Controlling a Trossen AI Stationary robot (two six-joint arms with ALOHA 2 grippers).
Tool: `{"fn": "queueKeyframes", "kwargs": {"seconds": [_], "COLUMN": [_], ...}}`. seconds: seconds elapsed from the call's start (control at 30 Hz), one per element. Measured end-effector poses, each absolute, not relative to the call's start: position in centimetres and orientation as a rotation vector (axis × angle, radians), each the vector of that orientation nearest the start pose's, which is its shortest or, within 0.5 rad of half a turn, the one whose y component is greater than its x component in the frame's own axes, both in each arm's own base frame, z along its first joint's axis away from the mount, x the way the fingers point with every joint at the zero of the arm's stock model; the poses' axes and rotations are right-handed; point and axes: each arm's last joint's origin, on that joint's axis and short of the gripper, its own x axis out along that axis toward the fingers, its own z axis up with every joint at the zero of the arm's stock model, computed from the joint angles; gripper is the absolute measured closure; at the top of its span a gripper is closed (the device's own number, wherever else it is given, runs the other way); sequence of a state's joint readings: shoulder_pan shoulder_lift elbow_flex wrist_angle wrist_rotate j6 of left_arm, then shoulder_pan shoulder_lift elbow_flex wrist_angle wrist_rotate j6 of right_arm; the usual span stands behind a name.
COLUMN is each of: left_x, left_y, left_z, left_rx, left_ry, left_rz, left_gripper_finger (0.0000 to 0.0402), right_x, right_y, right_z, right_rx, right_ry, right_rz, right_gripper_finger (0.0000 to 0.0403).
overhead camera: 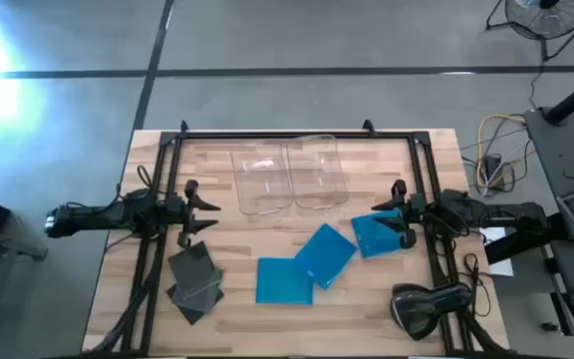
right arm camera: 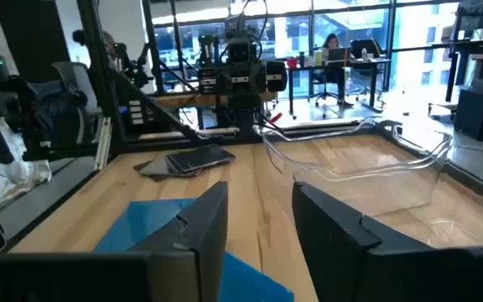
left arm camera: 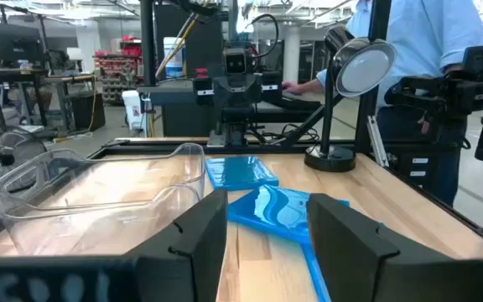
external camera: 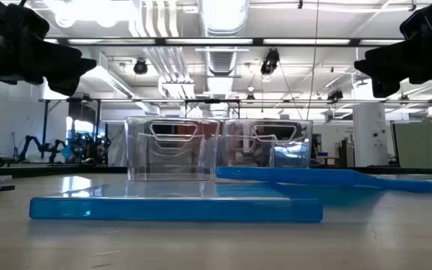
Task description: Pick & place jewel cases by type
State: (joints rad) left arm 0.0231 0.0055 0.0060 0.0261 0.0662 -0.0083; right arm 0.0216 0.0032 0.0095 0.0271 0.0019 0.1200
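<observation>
Three bright blue jewel cases lie flat on the table: one near the front centre (overhead camera: 283,280), one tilted beside it (overhead camera: 325,254), one by the right arm (overhead camera: 376,235). Dark grey cases (overhead camera: 195,281) lie in a loose overlapping pile at the left front, also seen in the right wrist view (right arm camera: 187,160). My left gripper (overhead camera: 207,213) hovers open above the table's left side, just beyond the dark pile. My right gripper (overhead camera: 388,217) hovers open over the right side, above the edge of the nearest blue case. Neither touches anything.
Two clear plastic bins (overhead camera: 263,181) (overhead camera: 318,173) stand side by side at the table's far centre. A black frame (overhead camera: 297,134) runs around the table. A desk lamp (overhead camera: 429,305) stands at the right front corner. A person in a light blue shirt (left arm camera: 426,42) stands beyond the table.
</observation>
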Motion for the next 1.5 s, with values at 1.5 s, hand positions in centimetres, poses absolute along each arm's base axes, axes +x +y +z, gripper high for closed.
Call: {"fn": "queueKeyframes", "kwargs": {"seconds": [1.5], "left_x": [9.8], "left_y": [0.0], "left_z": [16.8], "left_rx": [-0.007], "left_ry": [-0.026], "left_rz": [-0.044], "left_gripper_finger": [0.0255], "right_x": [9.5], "right_y": [-0.2], "right_z": [18.8], "right_rx": [0.540], "right_ry": [-0.237], "right_rz": [-0.060], "right_gripper_finger": [0.0279]}}
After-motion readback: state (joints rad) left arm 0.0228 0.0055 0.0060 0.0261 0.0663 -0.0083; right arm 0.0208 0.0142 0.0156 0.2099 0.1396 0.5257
